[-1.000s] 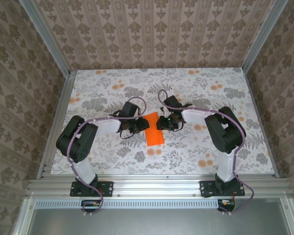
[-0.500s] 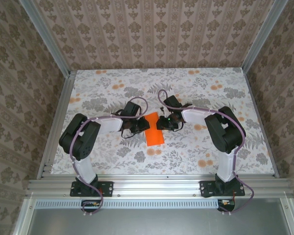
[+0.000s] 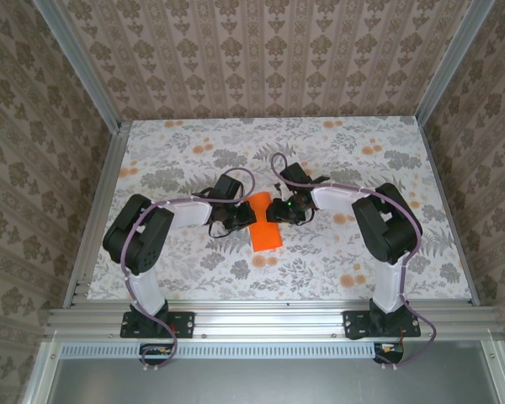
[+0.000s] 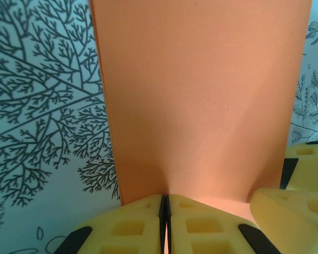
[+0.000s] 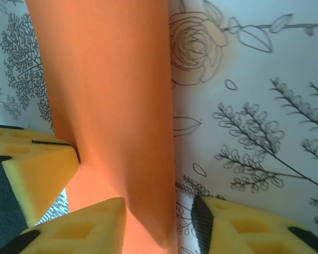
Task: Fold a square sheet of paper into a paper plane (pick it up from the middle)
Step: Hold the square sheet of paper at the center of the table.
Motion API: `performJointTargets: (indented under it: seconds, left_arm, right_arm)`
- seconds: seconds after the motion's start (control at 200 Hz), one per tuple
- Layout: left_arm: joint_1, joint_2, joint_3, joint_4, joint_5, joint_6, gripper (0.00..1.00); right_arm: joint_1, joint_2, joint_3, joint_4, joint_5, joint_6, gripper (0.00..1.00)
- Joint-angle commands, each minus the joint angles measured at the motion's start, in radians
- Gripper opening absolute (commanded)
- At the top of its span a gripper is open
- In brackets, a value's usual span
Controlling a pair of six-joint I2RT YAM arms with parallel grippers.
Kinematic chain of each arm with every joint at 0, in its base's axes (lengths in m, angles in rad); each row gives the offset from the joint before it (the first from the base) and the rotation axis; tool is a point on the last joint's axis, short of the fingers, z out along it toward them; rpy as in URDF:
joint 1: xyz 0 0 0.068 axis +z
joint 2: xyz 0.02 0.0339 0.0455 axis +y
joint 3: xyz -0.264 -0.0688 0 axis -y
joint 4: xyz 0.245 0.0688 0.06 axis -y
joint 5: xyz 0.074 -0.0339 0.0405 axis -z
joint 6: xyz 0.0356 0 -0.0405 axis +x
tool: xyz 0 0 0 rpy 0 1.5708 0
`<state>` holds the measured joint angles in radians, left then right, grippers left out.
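Since a second ago, the left claw (image 3: 238,220) has closed on the paper (image 3: 267,227), and the right claw (image 3: 279,210) has risen slightly, its jaws spreading. At left, in the left wrist view, the left claw's yellow pads (image 4: 132,222) press together, clamped on the paper's left edge, and the sheet bows up from the pinch. The bright orange paper sits mid-counter (image 3: 362,252) between the two claws, a narrow strip running near to far. At right, the right claw's jaws stand apart, one finger (image 5: 244,230) on either side of the paper's right edge.
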<state>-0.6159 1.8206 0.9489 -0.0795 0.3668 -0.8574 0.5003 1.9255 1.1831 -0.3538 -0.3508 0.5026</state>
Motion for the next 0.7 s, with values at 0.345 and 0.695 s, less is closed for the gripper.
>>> performJointTargets:
  seconds: [0.345,0.695]
  left_arm:
    - [-0.008,0.075,0.004,-0.123,-0.046,0.043,0.08]
    - [-0.007,0.086,0.007,-0.153,-0.055,0.055,0.08]
  right_arm:
    - [-0.002,-0.099,0.023,-0.023,-0.070,0.069,0.27]
    - [0.028,0.066,0.076,0.010,-0.128,0.058,0.16]
